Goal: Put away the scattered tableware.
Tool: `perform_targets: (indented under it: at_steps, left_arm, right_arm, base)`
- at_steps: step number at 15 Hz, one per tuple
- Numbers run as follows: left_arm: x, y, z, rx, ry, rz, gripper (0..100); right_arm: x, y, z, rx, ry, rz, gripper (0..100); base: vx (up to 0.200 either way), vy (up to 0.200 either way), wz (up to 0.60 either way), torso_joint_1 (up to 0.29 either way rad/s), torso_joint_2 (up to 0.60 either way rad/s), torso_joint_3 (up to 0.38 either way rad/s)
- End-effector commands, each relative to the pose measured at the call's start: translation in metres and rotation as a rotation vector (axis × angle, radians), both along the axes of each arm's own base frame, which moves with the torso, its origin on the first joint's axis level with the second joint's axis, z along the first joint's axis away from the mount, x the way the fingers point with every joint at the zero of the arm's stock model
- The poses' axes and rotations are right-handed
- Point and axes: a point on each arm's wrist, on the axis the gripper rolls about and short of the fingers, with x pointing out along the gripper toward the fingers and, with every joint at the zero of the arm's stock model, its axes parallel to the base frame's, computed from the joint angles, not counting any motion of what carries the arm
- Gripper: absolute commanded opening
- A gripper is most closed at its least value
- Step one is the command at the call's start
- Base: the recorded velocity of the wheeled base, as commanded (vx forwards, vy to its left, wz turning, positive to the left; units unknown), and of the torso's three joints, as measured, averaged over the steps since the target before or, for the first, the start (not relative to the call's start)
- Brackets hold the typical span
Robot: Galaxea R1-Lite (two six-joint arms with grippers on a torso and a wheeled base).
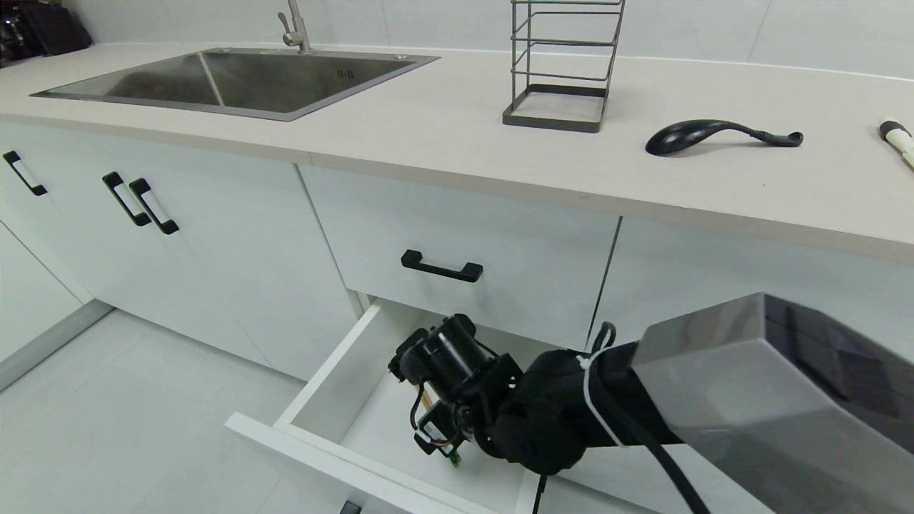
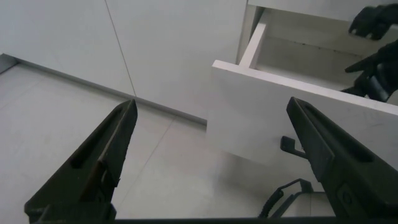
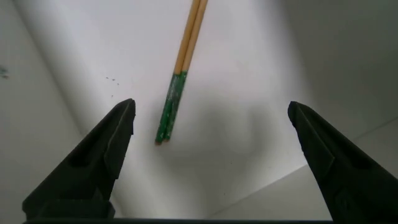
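A pair of wooden chopsticks (image 3: 177,81) with green tips lies on the white floor of the open lower drawer (image 1: 325,378). My right gripper (image 3: 210,106) hangs open just above them, nothing between its fingers; in the head view the right wrist (image 1: 457,385) is down inside the drawer. A black ladle (image 1: 714,133) lies on the countertop (image 1: 428,128) at the right. A pale utensil with a black end (image 1: 898,139) lies at the counter's far right edge. My left gripper (image 2: 211,102) is open and empty, low over the floor, facing the drawer's front panel (image 2: 280,106).
A dark wire rack (image 1: 564,71) stands on the counter behind the ladle. A steel sink (image 1: 235,78) with a tap is at the left. A shut drawer with a black handle (image 1: 441,269) is above the open one. Cabinet doors are to the left.
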Motion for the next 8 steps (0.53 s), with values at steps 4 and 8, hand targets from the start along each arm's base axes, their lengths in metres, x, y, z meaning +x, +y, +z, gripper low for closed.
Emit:
perform_targets:
  at_steps: [4,8]
  left_arm:
    - [0.0,0.0,0.0,0.0,-0.001,0.001,100]
    - [0.0,0.0,0.0,0.0,-0.001,0.001,100]
  right_arm:
    - [-0.045,-0.023,0.064,0.109,-0.058,0.073,100]
    - [-0.069,-0.033,0.063,0.099,-0.048,0.118,100]
  base:
    - [0.0,0.0,0.0,0.0,0.0,0.0]
    - [0.0,0.0,0.0,0.0,0.0,0.0]
